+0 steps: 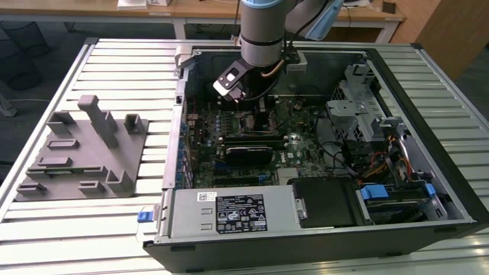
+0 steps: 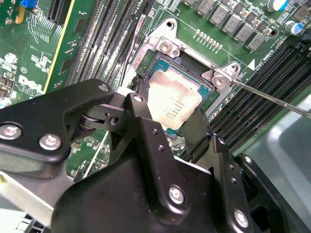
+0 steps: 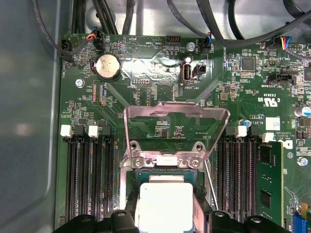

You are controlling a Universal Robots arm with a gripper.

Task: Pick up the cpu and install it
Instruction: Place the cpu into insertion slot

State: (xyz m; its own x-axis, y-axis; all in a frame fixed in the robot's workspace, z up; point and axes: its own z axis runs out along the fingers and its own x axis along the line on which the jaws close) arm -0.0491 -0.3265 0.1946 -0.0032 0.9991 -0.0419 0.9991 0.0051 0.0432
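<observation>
**Fig. – Chip lying in the open socket.** An open desktop case (image 1: 229,215) lies on the slatted bench (image 1: 114,63), and the arm reaches down into it. The claw (image 2: 170,114) hangs directly over the CPU socket (image 2: 192,60) on the motherboard (image 3: 243,97). Its two black fingers (image 2: 197,131) stand at opposite edges of the cpu (image 2: 174,99) and, by my reading, are not clamped on it. The chip sits between them with its pale silver face up, down in the socket.

In the first wrist view the cpu (image 3: 163,206) covers most of the socket. The hinged load plate (image 3: 175,126) stands raised on the side of the socket towards the coin cell (image 3: 107,66). The thin retention lever (image 2: 272,99) is swung free beside the socket. Memory slots (image 3: 87,184) flank the socket on both sides, and one fitted memory module (image 3: 269,179) lies beyond them. The grey plastic fixture block (image 1: 84,154) rests on the bench outside the case, well apart from the socket.

Step in hand: the placing – pick-up looks done, installation does not. As I judge it, the placing calls for the chip's edges to be square with the socket frame. It also calls for a level descent with no sideways drag, since the contacts in the well would bend easily. In the second wrist view the chip looks slightly turned against the frame, though the camera's slant may account for that.
</observation>
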